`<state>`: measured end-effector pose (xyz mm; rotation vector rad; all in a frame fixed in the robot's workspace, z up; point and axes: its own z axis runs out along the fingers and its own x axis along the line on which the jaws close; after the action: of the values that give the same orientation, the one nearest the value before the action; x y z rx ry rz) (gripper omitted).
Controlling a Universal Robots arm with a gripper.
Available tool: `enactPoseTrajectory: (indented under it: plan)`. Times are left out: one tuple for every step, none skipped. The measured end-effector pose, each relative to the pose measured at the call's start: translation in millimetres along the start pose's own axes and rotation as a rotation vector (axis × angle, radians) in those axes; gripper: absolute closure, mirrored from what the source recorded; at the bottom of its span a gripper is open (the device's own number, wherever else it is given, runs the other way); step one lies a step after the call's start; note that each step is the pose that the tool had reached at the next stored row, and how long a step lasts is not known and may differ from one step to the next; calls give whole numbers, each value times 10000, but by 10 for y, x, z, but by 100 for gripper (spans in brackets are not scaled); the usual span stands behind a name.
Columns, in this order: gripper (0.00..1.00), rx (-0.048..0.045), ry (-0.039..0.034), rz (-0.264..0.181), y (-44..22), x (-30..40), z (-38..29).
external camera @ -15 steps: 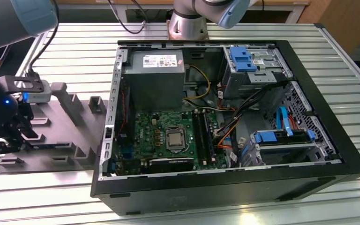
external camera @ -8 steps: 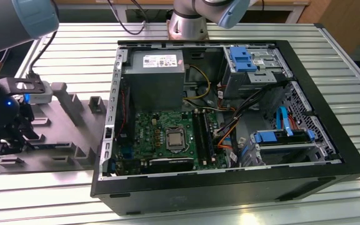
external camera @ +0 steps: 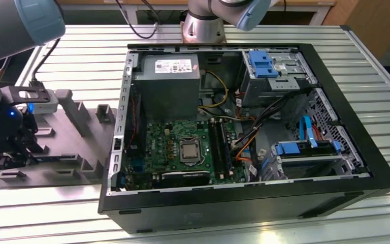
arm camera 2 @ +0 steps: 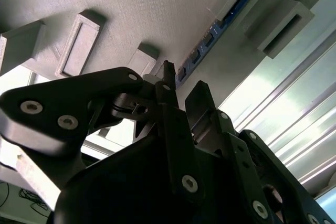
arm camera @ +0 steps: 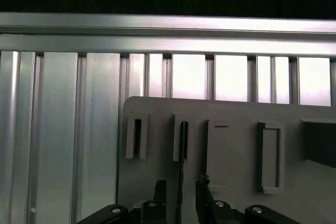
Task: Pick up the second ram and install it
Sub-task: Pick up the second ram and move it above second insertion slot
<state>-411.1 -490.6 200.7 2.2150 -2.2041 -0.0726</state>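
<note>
In the exterior view, the gripper (external camera: 5, 158) hangs low over the grey fixture block (external camera: 73, 127), which lies on the slatted metal table (external camera: 59, 51) on the exterior view's left. Beside it stands the open computer case (external camera: 357, 168), well apart from the gripper, with the long black memory slots (external camera: 219, 147) on its motherboard (external camera: 174, 140).

In the second wrist view, the second ram (arm camera 2: 218, 24) sits on edge in a groove of the fixture block (arm camera 2: 131, 14), and its near end runs in between the gripper's (arm camera 2: 182, 85) two dark fingers (arm camera 2: 197, 98).

In the first wrist view, the second ram (arm camera: 181, 148) shows as a thin dark line rising from the fixture block (arm camera: 236, 114). The gripper (arm camera: 180, 184) straddles it with its jaws parted, seemingly with a gap on each side, so nothing is clamped. The table (arm camera: 63, 129) lies beyond
</note>
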Motion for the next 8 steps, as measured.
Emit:
enactPoseTrajectory:
  plan:
    - [64,-1,5,-23,0,0,4]
    - [64,-2,8,-45,0,0,7]
    - [64,-3,10,-56,0,0,8]
    - [64,-4,10,-58,0,0,7]
    - [64,-2,9,-63,0,0,9]
    - [64,-2,10,-68,0,0,9]
    - [64,-2,10,-70,0,0,9]
    - [64,-2,9,-71,0,0,9]
